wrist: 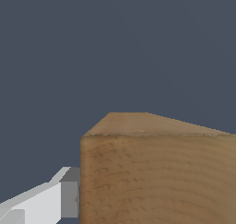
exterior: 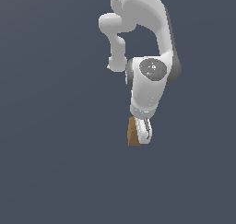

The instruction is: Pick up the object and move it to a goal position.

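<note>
The tan-brown wooden block [exterior: 133,135] sits between the fingers of my white gripper [exterior: 140,138], which hangs below the arm near the middle of the exterior view. In the wrist view the block [wrist: 156,172] fills the near part of the picture. One white finger with a grey pad [wrist: 68,197] presses flat against the block's side. The other finger is out of frame. The jaws stand closed on the block. No goal marker shows in either view.
Plain dark grey-blue ground fills both views. The white arm's links [exterior: 143,29] rise above the gripper in the exterior view. No other objects or edges show.
</note>
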